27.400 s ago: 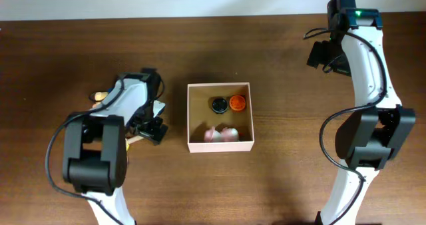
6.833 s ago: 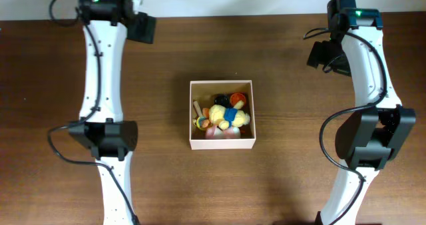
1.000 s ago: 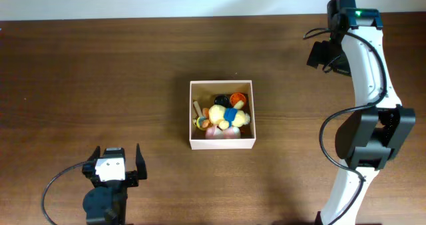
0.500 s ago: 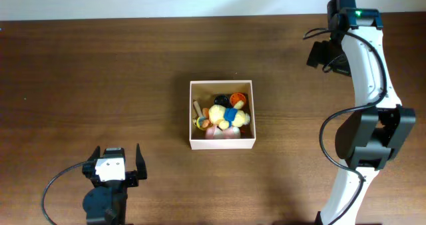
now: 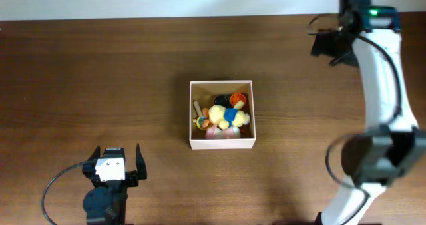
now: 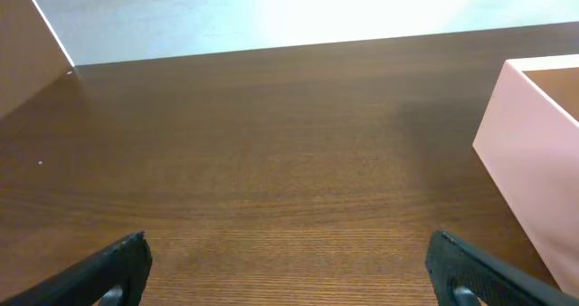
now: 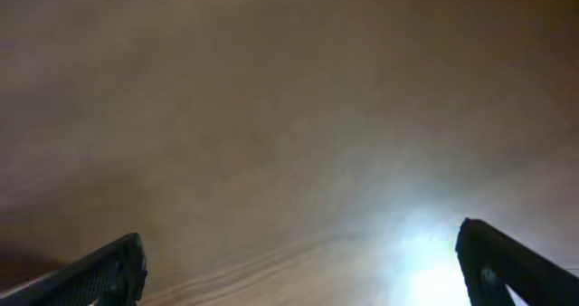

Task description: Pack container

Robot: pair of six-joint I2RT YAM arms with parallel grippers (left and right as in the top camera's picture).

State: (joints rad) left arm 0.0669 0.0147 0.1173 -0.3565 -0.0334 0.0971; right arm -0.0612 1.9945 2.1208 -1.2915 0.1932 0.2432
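The container, holding small toys, sat mid-tabletop. The left gripper and right gripper were empty, fingers spread wide.

Overhead view: we see a dark brown, wood-grained table spanning the scene from left to right. Directly on it, near the middle, one square, lidless container with light pink outer walls sits flat on the wood, with bare tabletop on all four sides.
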